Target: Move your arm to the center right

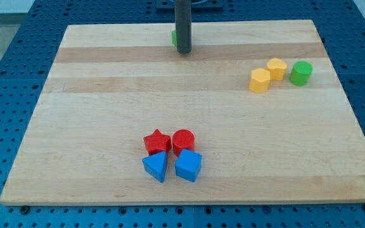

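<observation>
My tip (183,51) rests on the board near the view's top, a little left of centre. A green block (173,37) sits just behind the rod, mostly hidden by it. At the view's right, two yellow blocks (260,80) (276,68) and a green cylinder (301,73) stand in a close row, far to the right of my tip. Near the view's bottom centre a red star (156,141), a red cylinder (183,140), a blue triangle (156,166) and a blue cube (188,166) form a tight cluster.
The wooden board (94,107) lies on a blue perforated table (11,69). The board's edges run close to the view's borders at the bottom and right.
</observation>
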`<state>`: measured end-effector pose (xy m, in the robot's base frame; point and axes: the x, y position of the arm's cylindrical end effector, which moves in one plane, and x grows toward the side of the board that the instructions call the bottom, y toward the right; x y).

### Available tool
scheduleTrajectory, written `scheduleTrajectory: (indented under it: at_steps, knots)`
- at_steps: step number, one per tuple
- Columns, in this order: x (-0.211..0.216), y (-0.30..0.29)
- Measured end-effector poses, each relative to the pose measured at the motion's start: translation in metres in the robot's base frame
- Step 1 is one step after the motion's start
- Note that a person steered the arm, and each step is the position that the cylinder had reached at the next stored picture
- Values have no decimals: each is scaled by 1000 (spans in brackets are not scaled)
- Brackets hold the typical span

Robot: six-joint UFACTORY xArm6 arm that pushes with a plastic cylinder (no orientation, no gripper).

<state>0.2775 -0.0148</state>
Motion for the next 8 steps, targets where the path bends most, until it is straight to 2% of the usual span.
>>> scheduleTrajectory:
  at_steps: [2,3,5,6,7,8]
  knots:
    - [-19,0]
    - [-5,0]
    - [108,19]
    - [157,49]
    - [173,107]
    - [171,167]
